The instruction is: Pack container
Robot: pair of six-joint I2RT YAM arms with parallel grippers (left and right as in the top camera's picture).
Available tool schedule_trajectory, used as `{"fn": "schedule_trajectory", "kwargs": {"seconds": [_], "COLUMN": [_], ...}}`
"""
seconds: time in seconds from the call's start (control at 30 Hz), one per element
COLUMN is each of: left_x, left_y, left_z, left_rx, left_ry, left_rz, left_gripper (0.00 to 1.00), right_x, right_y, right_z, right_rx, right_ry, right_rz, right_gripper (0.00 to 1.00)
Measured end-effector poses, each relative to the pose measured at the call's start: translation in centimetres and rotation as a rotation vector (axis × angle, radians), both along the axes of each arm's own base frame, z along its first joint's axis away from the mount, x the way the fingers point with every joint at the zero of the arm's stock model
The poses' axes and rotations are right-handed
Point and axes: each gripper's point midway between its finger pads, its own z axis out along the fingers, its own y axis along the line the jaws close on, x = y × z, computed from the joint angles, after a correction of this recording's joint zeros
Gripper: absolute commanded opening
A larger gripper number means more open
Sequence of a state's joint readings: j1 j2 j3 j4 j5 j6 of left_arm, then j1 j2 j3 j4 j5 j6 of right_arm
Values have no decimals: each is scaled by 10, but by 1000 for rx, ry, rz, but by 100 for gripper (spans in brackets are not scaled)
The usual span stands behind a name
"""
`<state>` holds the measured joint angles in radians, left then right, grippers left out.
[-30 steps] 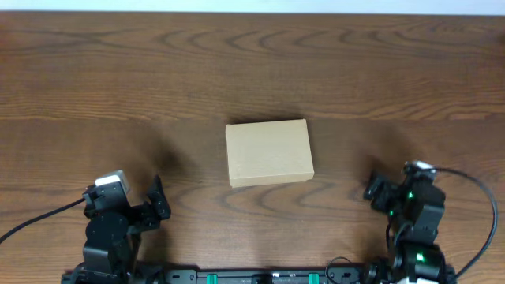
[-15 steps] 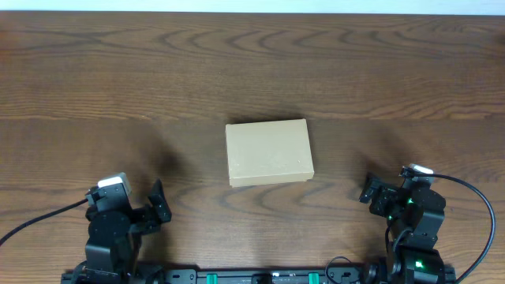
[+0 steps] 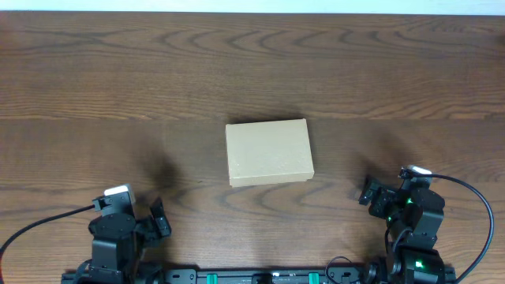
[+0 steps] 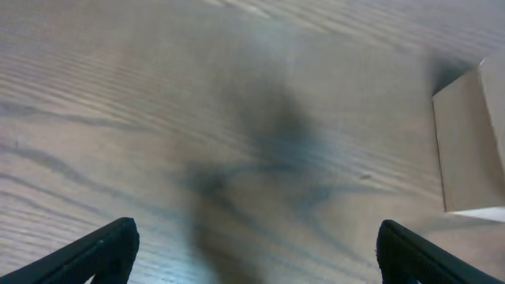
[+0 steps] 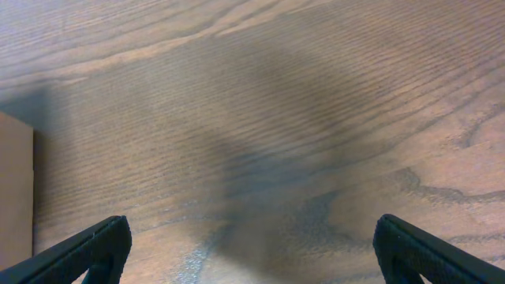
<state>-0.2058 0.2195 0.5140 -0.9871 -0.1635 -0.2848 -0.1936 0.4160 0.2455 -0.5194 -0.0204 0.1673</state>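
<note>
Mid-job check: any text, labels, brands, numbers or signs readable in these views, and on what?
No text can be read in any view.
Container: plain tan cardboard, no print or label on the faces that show.
Table: bare wood grain only.
Right arm: green lights, no legible marking.
Left arm: white part on top; any marking is too small to read.
</note>
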Motion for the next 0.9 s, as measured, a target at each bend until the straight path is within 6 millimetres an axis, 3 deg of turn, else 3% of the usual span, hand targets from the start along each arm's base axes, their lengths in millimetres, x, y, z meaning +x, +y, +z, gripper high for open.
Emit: {"fn": "schedule_trajectory", "kwargs": {"seconds": [0.23, 0.4, 0.6, 0.8, 0.9], "left_x": [-11, -11, -12, -12, -12], "left_y": [2, 2, 2, 2, 2], "left_z": [-11, -11, -11, -11, -11], "left_rx": [14, 14, 14, 14, 14], "left_ry": [65, 65, 66, 66, 66], "left_rz": [0, 0, 0, 0, 0], "left_gripper": [95, 95, 95, 95, 95], "right_x": [0, 4, 10, 24, 30], "right_y": [1, 23, 59, 66, 65], "right_z": [0, 5, 37, 79, 85], "right_rx": [0, -9, -40, -93, -109], "right_ry": [0, -25, -181, -412, -512], "right_rz": [4, 106, 264, 280, 265], "right_gripper": [99, 99, 99, 99, 99]}}
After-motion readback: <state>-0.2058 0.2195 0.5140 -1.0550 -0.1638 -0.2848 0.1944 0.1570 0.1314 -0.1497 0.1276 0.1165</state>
